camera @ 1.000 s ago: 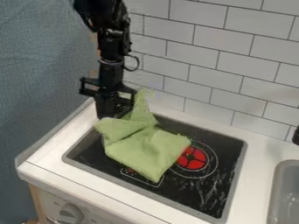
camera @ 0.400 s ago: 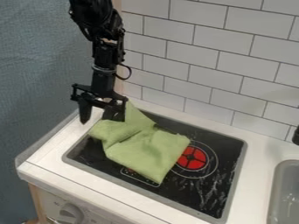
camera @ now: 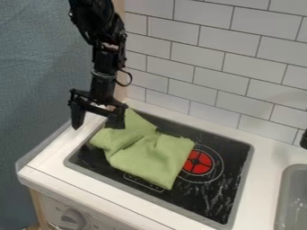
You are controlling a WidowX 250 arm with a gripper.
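Gripper (camera: 96,118) stands with its fingers wide apart above the rear left corner of the cooktop (camera: 231,168), clamped on nothing. Green cloth (camera: 150,155) lies folded and rumpled across the cooktop, partly over the red burner mark (camera: 196,162), one corner raised beside the nearer finger. Stage, as judged: gripper disengaged from the cloth, at its edge. Any next move calls for clearance at that finger — a sideways sweep could drag the raised corner.

Not verifiable: whether finger and cloth touch, and how the layers run underneath. The cloth conceals part of the cooktop markings. Cut off at the right edge: the sink (camera: 287,184) and a dark object (camera: 304,140) — identity undetermined.
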